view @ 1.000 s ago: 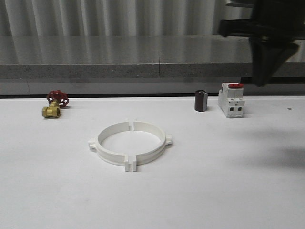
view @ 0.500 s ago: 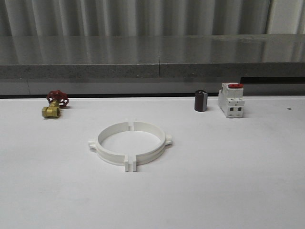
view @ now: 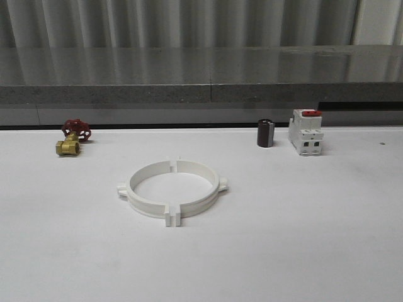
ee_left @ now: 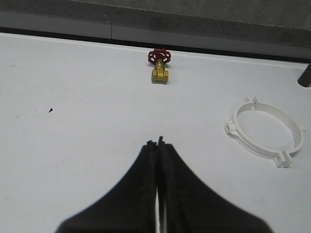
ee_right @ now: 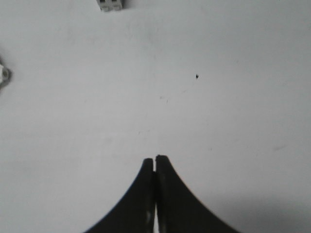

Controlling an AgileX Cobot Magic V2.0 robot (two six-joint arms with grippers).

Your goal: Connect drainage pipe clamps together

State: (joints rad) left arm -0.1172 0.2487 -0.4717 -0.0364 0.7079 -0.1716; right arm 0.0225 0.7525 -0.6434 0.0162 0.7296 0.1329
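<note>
The two white drainage pipe clamps (view: pixel 171 188) lie flat on the white table, their end tabs meeting so that they form one ring, seen also in the left wrist view (ee_left: pixel 266 131). An outer lug of the clamps (ee_right: pixel 4 75) peeks in at the edge of the right wrist view. My left gripper (ee_left: pixel 157 143) hovers over bare table well away from the ring, its black fingers pressed together with nothing between them. My right gripper (ee_right: pixel 155 159) is likewise shut and empty above bare table.
A brass valve with a red handwheel (view: pixel 73 137) sits at the back left. A dark cylinder (view: pixel 265 133) and a white breaker with a red switch (view: pixel 306 131) stand at the back right. A grey ledge (view: pixel 201 75) runs behind the table.
Earlier a dark arm filled the upper right of the front view; it has since left that view. The ring and the other objects have not moved.
</note>
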